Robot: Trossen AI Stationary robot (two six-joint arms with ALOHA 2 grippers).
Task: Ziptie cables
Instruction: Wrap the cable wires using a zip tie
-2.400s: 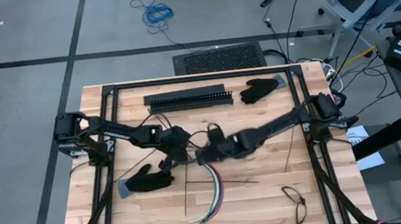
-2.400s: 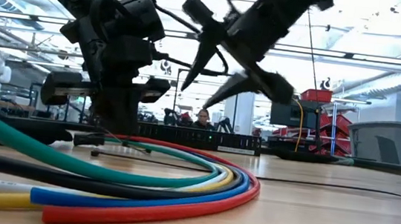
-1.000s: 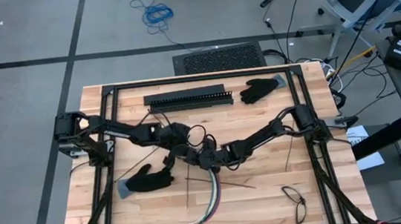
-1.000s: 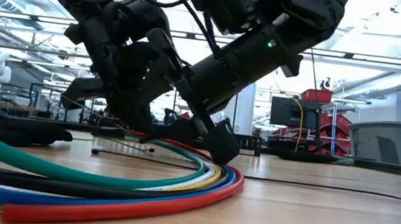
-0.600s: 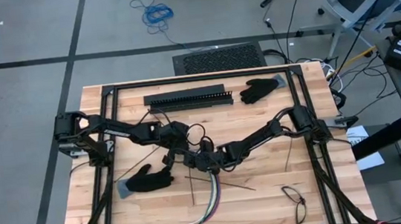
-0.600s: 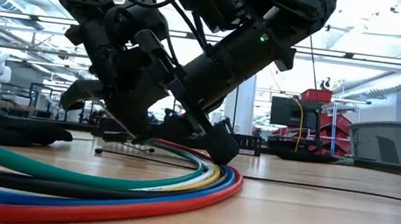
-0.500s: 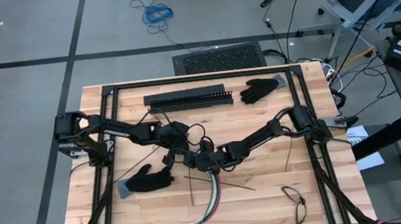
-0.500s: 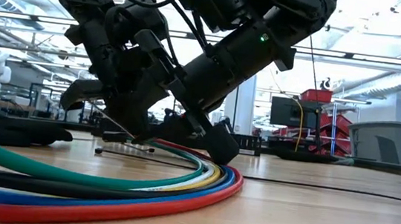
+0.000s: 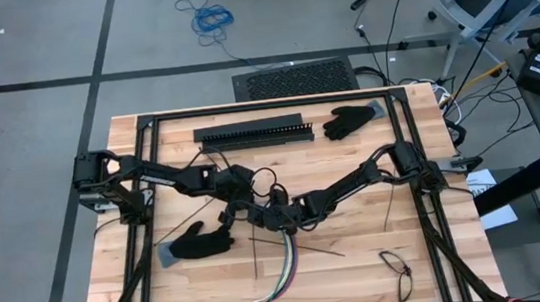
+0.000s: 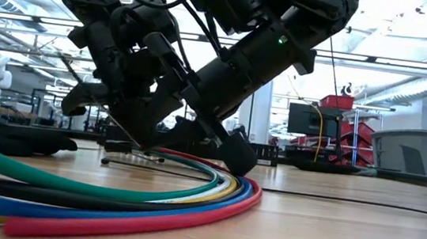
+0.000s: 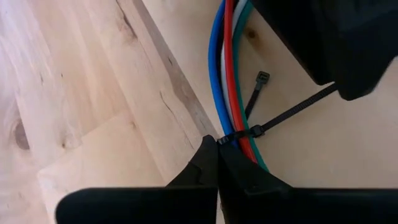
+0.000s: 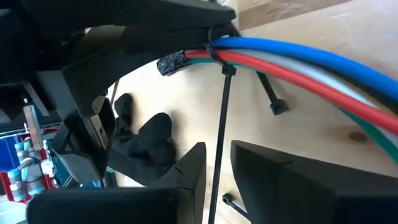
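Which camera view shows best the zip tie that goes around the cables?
The left wrist view: the zip tie crosses the cables plainly, its end at the shut left gripper. The right wrist view shows its tail between the right gripper's fingers. The high and low views hide it behind the arms.

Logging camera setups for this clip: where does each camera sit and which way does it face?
High: overhead, straight down on the table; both arms meet mid-table.
Low: table height, level across; cables in front, arms above.
Left wrist: on the left arm, past its shut end effector at the zip tie.
Right wrist: on the right arm; tie tail between its fingers.
Shared: both wrist views show the tie around the cables.
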